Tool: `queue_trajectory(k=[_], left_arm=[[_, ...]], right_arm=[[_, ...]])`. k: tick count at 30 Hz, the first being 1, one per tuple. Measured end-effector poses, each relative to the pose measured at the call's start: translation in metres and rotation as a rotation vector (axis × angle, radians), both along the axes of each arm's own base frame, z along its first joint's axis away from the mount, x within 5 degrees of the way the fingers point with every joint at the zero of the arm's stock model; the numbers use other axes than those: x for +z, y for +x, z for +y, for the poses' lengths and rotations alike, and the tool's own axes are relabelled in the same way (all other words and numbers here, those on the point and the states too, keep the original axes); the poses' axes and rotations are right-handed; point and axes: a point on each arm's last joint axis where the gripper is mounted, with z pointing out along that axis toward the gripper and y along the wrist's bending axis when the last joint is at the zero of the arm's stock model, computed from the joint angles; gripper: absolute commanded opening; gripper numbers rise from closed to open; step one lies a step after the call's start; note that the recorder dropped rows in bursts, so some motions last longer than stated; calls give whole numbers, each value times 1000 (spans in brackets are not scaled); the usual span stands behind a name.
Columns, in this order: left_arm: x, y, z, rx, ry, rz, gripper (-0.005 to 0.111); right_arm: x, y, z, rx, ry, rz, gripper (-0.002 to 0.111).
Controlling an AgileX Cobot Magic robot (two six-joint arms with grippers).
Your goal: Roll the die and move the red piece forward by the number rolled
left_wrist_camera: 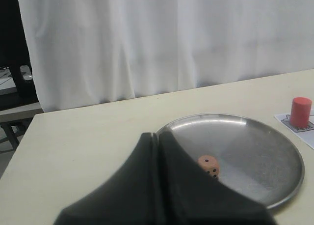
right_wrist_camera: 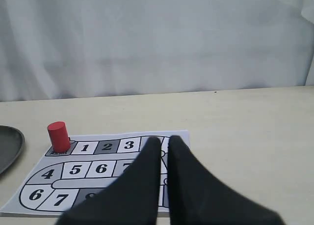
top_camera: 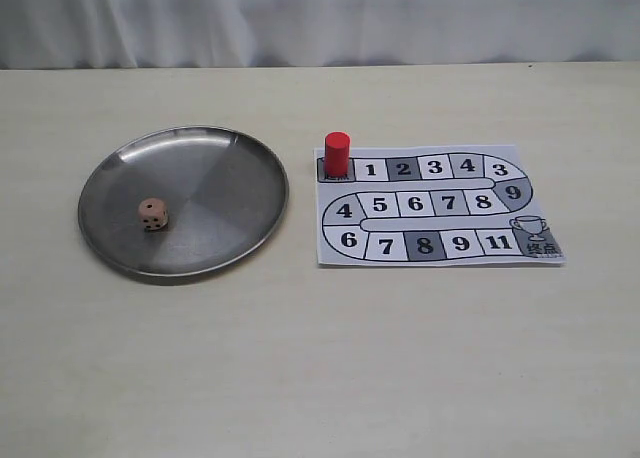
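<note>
Die (top_camera: pixel 153 214) flat on one face in the left part of the metal plate (top_camera: pixel 225 173), centre-left of the exterior frame. Red piece (top_camera: pixel 337 153) upright, long axis vertical, on the board's (top_camera: pixel 450 201) upper-left corner square, just above frame centre. Left gripper (left_wrist_camera: pixel 155 135) clenched, empty, fingers touching; right gripper (right_wrist_camera: pixel 164 141) closed to a sliver, grasping nothing.

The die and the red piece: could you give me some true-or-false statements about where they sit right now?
1. The die lies in the metal plate. True.
2. The red piece stands on square 5. False: it stands on the start square, next to square 1.
3. The red piece lies on its side. False: it stands upright.
4. The game board lies beside the plate, not touching it. True.
</note>
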Motion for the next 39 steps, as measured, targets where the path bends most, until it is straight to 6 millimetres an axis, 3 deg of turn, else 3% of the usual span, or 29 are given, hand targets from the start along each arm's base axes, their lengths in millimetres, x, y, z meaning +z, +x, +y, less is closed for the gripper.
queue_trajectory(k=[6, 13, 17, 21, 24, 31, 35, 39], left_arm=[[0, 0, 0, 0, 0, 0, 0], [0, 0, 0, 0, 0, 0, 0], [0, 0, 0, 0, 0, 0, 0], [0, 0, 0, 0, 0, 0, 0], [0, 0, 0, 0, 0, 0, 0], [0, 0, 0, 0, 0, 0, 0], [0, 0, 0, 0, 0, 0, 0], [0, 0, 0, 0, 0, 0, 0]], right_arm=[[9, 0, 0, -5, 60, -97, 4], [41, -7, -13, -94, 364, -481, 4], [54, -15, -22, -153, 415, -661, 4], [56, -17, -24, -164, 428, -699, 4], [55, -16, -21, -148, 396, -678, 4], [53, -1, 1, 27, 55, -546, 4], [58, 29, 8, 84, 9, -300, 4], [59, 73, 9, 72, 18, -8, 4]])
